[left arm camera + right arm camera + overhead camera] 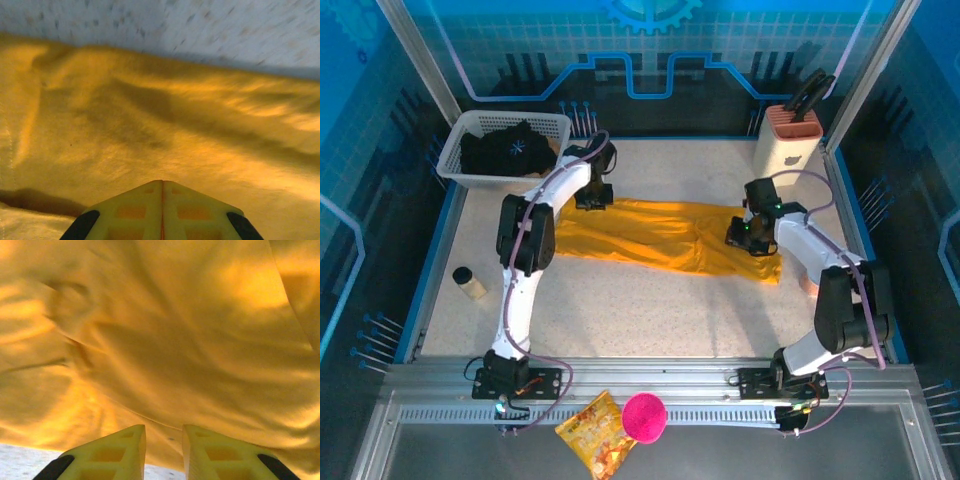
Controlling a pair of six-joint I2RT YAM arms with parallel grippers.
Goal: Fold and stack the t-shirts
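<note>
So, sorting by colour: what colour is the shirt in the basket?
The t-shirt is black, light blue starburst; top external view.

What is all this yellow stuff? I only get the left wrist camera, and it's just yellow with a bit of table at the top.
Observer: It's one mustard-orange t-shirt, lying in a long bunched strip across the middle of the table.
Operator: Where's my other claw?
Observer: The right claw is down at the shirt's right end.
Operator: Is there another shirt to fold?
Observer: Yes, a black t-shirt sits in the white basket at the table's far left corner.
</note>
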